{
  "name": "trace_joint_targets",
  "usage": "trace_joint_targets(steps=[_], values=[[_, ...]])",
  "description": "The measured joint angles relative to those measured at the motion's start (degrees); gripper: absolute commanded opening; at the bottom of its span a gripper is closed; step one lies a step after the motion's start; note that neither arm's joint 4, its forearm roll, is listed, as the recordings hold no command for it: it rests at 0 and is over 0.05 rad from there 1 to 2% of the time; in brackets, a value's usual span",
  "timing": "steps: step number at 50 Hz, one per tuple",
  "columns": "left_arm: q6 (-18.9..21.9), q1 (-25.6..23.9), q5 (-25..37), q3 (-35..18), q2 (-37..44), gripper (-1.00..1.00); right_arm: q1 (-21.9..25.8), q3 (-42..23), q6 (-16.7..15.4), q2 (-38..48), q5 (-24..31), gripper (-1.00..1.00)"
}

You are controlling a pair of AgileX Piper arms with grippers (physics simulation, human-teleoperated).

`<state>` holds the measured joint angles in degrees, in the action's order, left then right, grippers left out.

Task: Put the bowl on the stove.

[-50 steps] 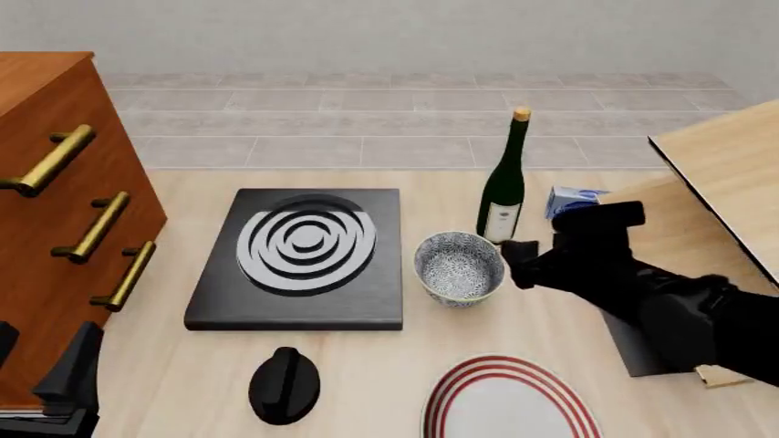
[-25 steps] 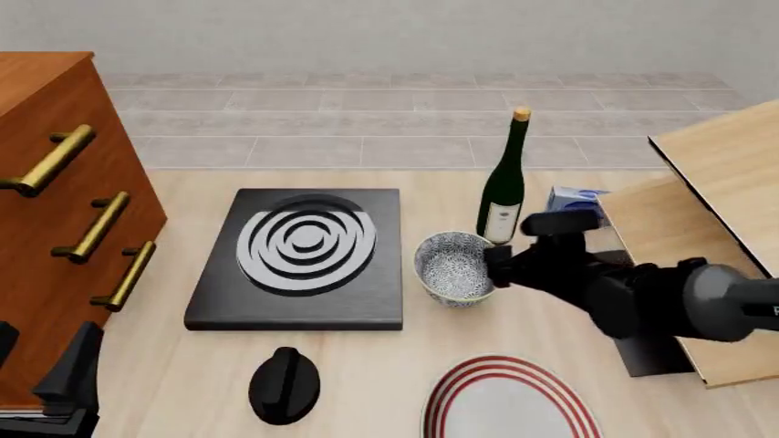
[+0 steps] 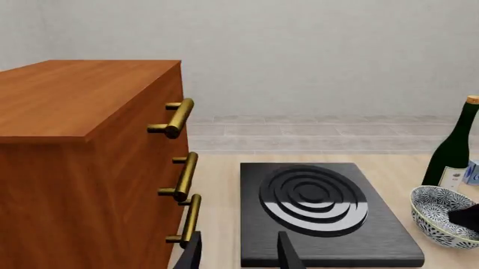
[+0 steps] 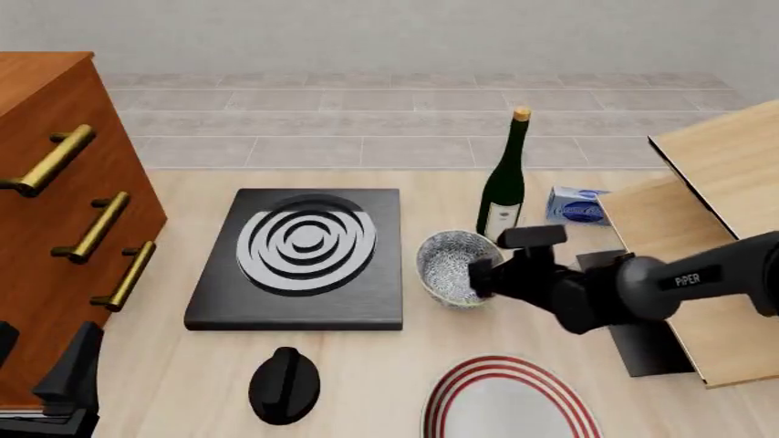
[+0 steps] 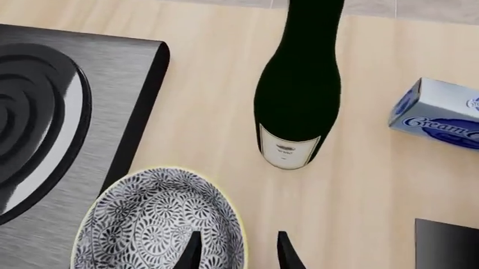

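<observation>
Fixed high front; wrist close-ups, shared stove (image 4: 298, 258).

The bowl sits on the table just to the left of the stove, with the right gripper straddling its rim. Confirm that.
Wrong side. The bowl sits on the table just to the right of the stove, as the front view shows. The rest holds: in the right wrist view the right gripper has one finger inside the rim and one outside.

Bowl (image 4: 453, 265): small, round, deep; grey-white patterned inside, pale rim; upright on counter (image 4: 365, 383), just beside stove's right edge, not on it. Stove (image 4: 299, 257): flat square black slab, round burner of concentric white-grey rings, lying flat on counter, left of bowl.
</observation>
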<state>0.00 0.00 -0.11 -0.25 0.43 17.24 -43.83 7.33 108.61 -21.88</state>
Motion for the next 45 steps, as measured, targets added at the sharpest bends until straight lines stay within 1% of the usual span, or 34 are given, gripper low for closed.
trace_joint_targets(steps=[9,10,30,45], values=[[0.0,0.0,0.0,0.0,0.0,1.0,0.15,-0.59,0.04,1.31,-0.77,1.0],[0.0,0.0,0.0,0.0,0.0,1.0,0.16,-0.62,0.06,1.32,-0.85,-1.0],[0.0,0.0,0.0,0.0,0.0,1.0,0.86,-0.86,0.35,0.38,-1.63,-1.0],[0.0,0.0,0.0,0.0,0.0,1.0,0.99,0.35,0.07,-2.39,-0.42,-1.0]])
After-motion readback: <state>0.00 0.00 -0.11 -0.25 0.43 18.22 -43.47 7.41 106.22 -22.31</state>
